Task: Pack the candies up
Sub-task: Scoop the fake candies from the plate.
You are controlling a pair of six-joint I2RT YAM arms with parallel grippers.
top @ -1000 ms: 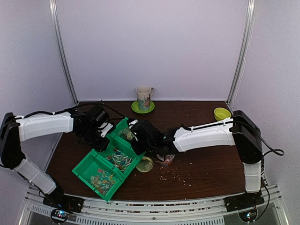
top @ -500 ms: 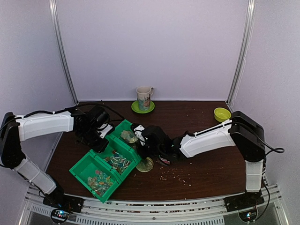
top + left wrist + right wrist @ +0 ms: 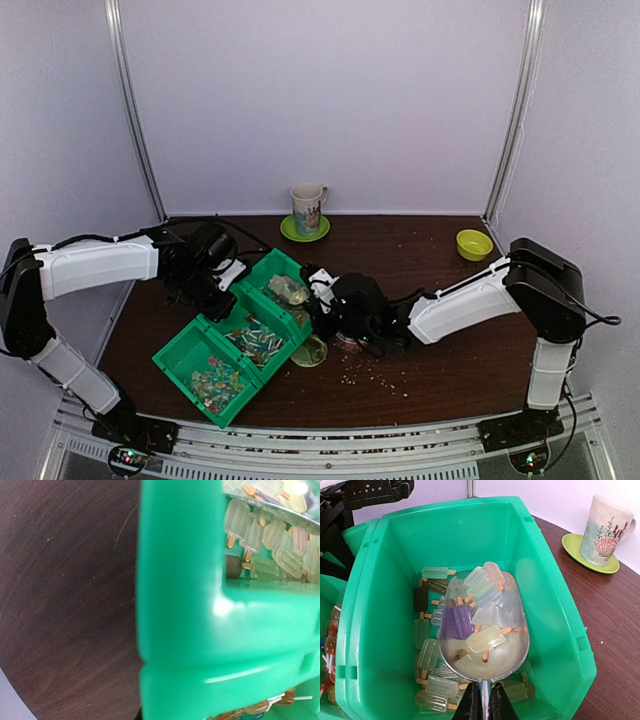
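Right pincer (image 3: 482,705) is gripping the thin handle of a clear scoop (image 3: 485,625), fingers closed tight on it. The scoop is resting inside the far compartment of the green bin (image 3: 380,580), carrying pale popsicle-shaped candies (image 3: 482,640). More of these are lying under and around it on the compartment floor.

Left pincer (image 3: 215,293) is sitting against the bin's left edge. Its wrist view is showing mostly green wall, desk and candies, so I cannot tell whether it is gripping.

The two nearer compartments are holding mixed-colour pieces. A tan lid (image 3: 308,351) is lying on the desk (image 3: 440,360) just beside the bin. Small loose bits (image 3: 372,376) are lying scattered near it. A mug (image 3: 609,527) is standing on a green saucer (image 3: 585,555).
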